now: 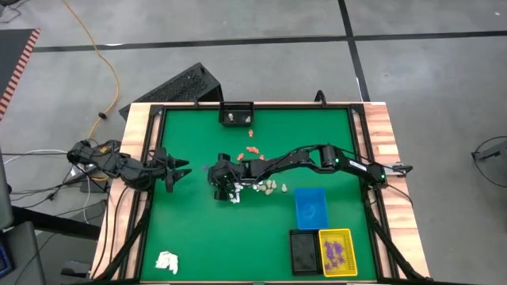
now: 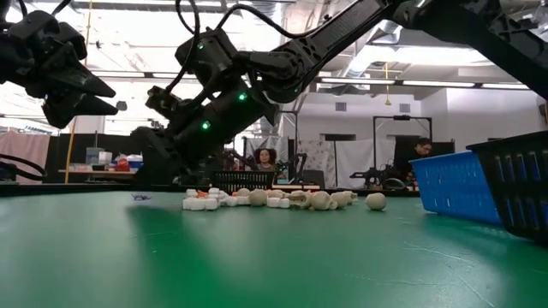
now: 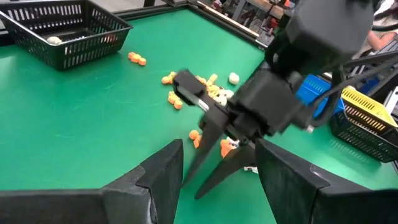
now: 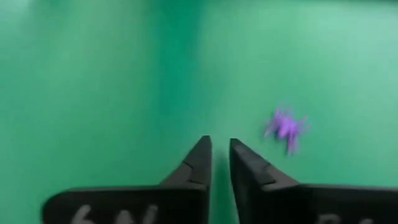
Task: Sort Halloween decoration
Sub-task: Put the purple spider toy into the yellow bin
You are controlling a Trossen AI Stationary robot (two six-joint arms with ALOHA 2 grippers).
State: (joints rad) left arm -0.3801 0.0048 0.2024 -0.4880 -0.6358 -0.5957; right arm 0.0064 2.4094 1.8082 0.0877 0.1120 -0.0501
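Observation:
The Halloween decoration pieces lie loose on the green mat: orange ones, cream ones, white ones and one purple spider. My right gripper reaches across to mid-table and points down at bare mat just beside the spider. Its fingers stand a narrow gap apart with nothing between them. From the left wrist view, the right gripper stands in front of the orange pieces. My left gripper hovers open at the table's left side, above the mat.
A black basket sits at the far edge with two pieces inside. A blue tray, a black tray and a yellow tray holding purple pieces stand near right. A white wad lies near left.

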